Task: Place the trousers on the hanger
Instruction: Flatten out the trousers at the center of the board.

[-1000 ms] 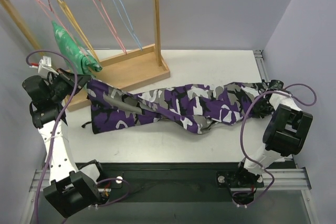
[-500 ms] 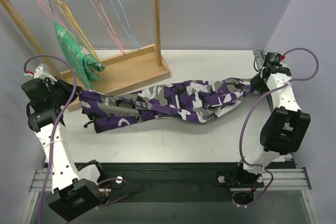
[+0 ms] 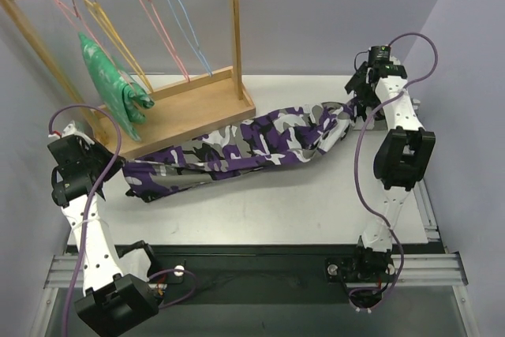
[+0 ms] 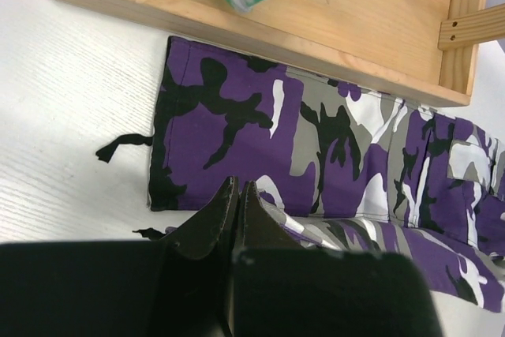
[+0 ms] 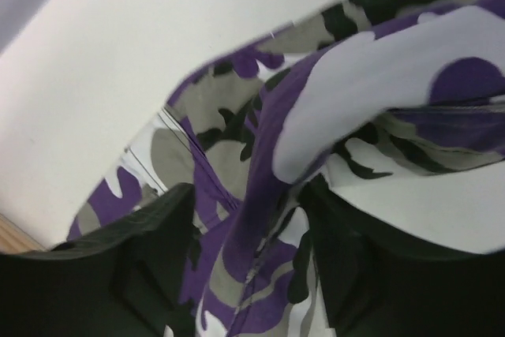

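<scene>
The camouflage trousers lie stretched across the table, from the front left up to the back right. My left gripper is at their left end. In the left wrist view its fingers are pressed together with a fold of the trousers running in at their tips. My right gripper is at the trousers' far right end. Its jaws stand apart, with bunched cloth of the trousers lying between them. The yellow hanger hangs bare on the wooden rail at the back left.
The wooden rack's base tray lies just behind the trousers, and its edge runs along the back edge of a trouser leg. A green-and-white garment hangs low over the tray. Pink hangers and a blue hanger share the rail.
My right arm moved a little further back and inward, dragging the trousers' right end with it, and its jaws opened. The left gripper drew slightly nearer, staying shut.
</scene>
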Controlling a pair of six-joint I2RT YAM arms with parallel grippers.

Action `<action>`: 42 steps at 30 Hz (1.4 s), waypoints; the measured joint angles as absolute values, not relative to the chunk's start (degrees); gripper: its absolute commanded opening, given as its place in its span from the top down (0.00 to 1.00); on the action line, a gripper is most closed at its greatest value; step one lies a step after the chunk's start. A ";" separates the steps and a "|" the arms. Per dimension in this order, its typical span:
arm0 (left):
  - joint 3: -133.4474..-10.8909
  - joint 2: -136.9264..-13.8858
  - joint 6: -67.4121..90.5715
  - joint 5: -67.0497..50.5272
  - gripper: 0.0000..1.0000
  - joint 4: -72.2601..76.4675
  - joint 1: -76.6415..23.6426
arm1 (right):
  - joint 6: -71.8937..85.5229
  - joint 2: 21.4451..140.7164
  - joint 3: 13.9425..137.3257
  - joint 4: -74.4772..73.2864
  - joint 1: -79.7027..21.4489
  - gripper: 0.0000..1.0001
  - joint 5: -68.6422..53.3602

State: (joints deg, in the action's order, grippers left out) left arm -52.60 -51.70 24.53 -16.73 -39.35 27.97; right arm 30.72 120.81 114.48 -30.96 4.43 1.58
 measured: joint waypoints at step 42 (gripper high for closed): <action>-53.39 -55.09 21.50 -13.47 1.00 -39.29 27.09 | 37.08 105.58 71.00 -16.71 25.52 0.24 -6.04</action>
